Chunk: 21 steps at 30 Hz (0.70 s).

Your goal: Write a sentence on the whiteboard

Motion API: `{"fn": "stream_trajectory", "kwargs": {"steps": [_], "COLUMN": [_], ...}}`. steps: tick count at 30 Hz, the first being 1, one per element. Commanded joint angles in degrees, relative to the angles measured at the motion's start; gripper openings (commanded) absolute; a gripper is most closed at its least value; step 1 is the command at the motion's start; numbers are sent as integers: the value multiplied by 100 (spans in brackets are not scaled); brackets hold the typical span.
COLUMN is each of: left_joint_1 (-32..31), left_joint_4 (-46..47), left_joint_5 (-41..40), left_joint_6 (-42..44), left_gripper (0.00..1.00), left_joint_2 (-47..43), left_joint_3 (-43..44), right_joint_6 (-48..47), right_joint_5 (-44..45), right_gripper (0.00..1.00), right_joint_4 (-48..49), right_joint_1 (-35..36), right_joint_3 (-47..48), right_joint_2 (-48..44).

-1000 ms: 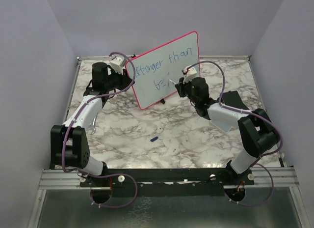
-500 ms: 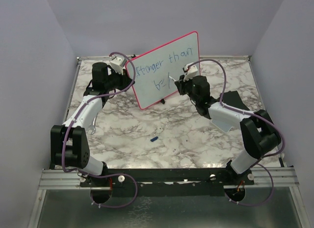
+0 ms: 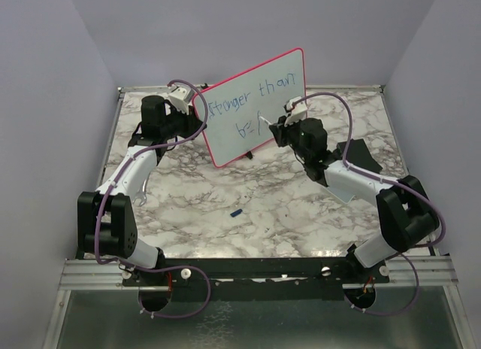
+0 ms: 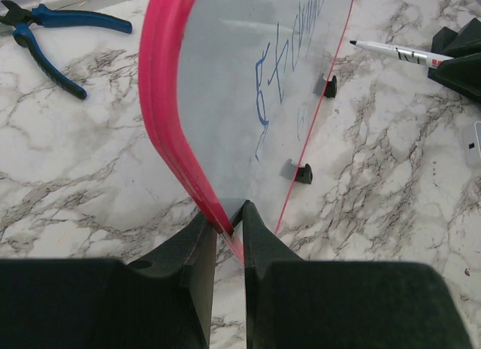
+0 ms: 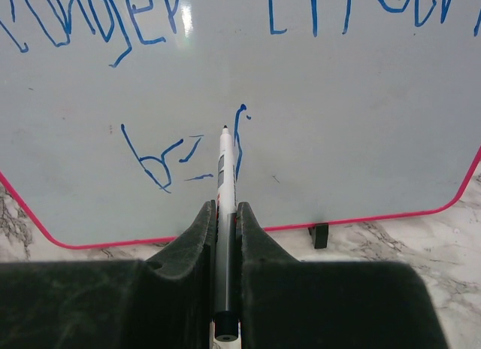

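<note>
The whiteboard (image 3: 259, 108) with a pink-red frame stands upright at the back of the table on two black feet. Blue lettering (image 3: 255, 93) reads "Stronger than" on the top row, with a few strokes (image 5: 184, 153) of a second row below. My left gripper (image 4: 229, 213) is shut on the board's left edge (image 4: 169, 123). My right gripper (image 5: 224, 210) is shut on a white marker (image 5: 224, 165), its tip close to or at the board surface beside the latest stroke. The marker also shows in the left wrist view (image 4: 394, 53).
Blue-handled pliers (image 4: 45, 33) lie behind the board on the left. A small blue marker cap (image 3: 236, 212) lies on the marble table in front. A dark grey pad (image 3: 353, 153) lies at the right under my right arm.
My right arm has shifted slightly right and up along the board with the marker. The left arm and the board have not moved.
</note>
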Motion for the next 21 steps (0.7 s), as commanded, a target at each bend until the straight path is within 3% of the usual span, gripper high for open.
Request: {"fn": "stream_trajectory", "kwargs": {"steps": [1, 21], "left_joint_1": [-79, -78], "left_joint_4": [-297, -319], "left_joint_5": [-205, -195], "left_joint_6": [210, 249], "left_gripper": [3, 3], "left_joint_2": [-19, -3], "left_joint_3": [-31, -30], "right_joint_6": [32, -39], "right_joint_5": [-141, -205], "right_gripper": [1, 1], "right_joint_4": [-60, -171], "right_joint_1": [45, 49], "right_joint_3": [12, 297], "right_joint_2": [175, 608]}}
